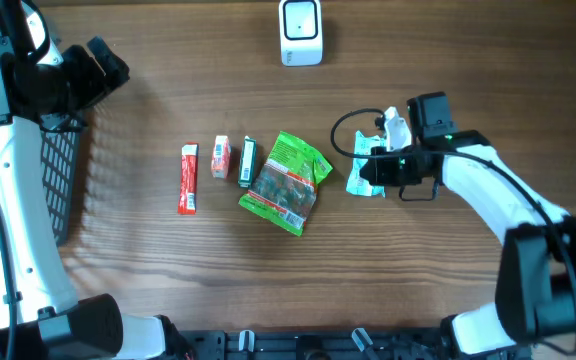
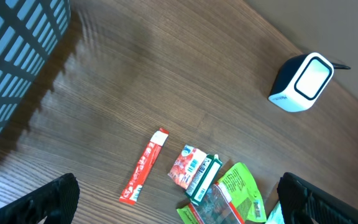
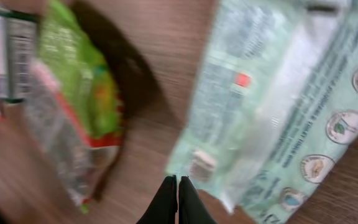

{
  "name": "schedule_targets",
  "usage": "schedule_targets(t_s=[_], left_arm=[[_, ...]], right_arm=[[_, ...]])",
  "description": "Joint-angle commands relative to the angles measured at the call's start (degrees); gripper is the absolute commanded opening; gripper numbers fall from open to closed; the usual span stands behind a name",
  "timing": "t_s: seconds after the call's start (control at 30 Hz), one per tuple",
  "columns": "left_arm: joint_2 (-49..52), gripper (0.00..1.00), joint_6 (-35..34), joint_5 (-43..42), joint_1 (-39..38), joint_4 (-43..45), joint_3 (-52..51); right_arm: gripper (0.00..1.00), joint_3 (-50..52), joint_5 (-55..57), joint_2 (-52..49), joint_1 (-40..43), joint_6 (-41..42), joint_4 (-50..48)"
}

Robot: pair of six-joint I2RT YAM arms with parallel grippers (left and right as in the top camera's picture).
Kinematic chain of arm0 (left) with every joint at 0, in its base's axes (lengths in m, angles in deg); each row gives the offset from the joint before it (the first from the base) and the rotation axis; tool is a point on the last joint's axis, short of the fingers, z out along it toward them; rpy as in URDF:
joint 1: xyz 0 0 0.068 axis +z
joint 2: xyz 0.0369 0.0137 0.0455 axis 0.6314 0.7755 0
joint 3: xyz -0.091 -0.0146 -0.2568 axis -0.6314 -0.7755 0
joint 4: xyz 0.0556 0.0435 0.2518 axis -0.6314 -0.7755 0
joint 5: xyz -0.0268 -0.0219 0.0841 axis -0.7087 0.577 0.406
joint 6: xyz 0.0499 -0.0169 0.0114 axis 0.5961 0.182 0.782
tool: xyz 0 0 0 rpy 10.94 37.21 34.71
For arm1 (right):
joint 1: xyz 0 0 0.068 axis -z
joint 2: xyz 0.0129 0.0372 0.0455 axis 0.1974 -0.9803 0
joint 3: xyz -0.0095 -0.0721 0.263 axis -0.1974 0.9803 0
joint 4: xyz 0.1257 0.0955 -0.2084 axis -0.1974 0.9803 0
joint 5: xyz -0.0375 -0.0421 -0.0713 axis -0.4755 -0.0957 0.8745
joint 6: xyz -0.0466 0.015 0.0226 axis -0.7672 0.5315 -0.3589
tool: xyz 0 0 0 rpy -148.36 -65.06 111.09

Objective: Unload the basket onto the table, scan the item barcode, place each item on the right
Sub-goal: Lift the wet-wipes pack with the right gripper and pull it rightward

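Here the closed right end effector [image 3: 178, 182] borders a mint packet [image 3: 272, 93].

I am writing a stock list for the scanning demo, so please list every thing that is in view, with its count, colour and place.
scanner: 1, white and dark, far edge of the table, centre
stick packet: 1, red, left end of the row of items
small packet: 1, red and white, right of the stick packet
small box: 1, dark green, between small packet and snack bag
snack bag: 1, green, middle of the table
pouch: 1, pale mint, right of the snack bag
basket: 1, black mesh, left side
table: 1, brown wood
left gripper: 1, black, open, empty, near the basket
right gripper: 1, black, shut, at the pouch's edge; a pinch cannot be told
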Motion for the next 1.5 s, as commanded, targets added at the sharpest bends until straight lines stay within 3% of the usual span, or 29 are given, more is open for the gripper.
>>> schedule_targets(t_s=[0.0,0.13,0.4,0.53,0.8,0.9,1.13,1.2,1.27,1.3,1.47], left_arm=[[0.26,1.0,-0.09,-0.68,0.0,0.0,0.02],[0.26,1.0,-0.09,-0.68,0.0,0.0,0.02],[0.26,1.0,-0.09,-0.68,0.0,0.0,0.02],[0.26,1.0,-0.09,-0.68,0.0,0.0,0.02],[0.26,1.0,-0.07,-0.68,0.0,0.0,0.02],[0.26,1.0,-0.09,-0.68,0.0,0.0,0.02],[0.26,1.0,-0.07,-0.68,0.0,0.0,0.02],[0.26,1.0,-0.07,-0.68,0.0,0.0,0.02],[0.26,1.0,-0.07,-0.68,0.0,0.0,0.02],[0.26,1.0,-0.07,-0.68,0.0,0.0,0.02],[0.26,1.0,-0.09,-0.68,0.0,0.0,0.02]], right_arm=[[0.04,0.92,5.99,-5.49,0.02,2.99,0.13],[0.04,0.87,5.68,-8.63,-0.07,0.85,1.09],[0.04,-4.46,-4.42,-0.59,0.87,-3.39,6.58],[0.04,-0.52,-4.37,-0.81,0.7,-2.93,0.76],[0.05,14.8,-3.1,-0.85,0.79,6.51,-19.78],[0.05,13.33,-6.1,-0.66,1.01,5.6,-16.68],[0.12,0.28,-9.07,5.64,1.01,-4.11,3.39],[0.2,-2.47,-7.34,7.32,0.98,-4.57,4.28],[0.53,-4.46,-3.58,7.89,1.01,-7.04,3.1],[0.61,-4.85,-0.33,7.87,1.01,-8.11,1.16],[0.76,-4.11,16.48,6.45,1.01,-9.97,-5.55]])
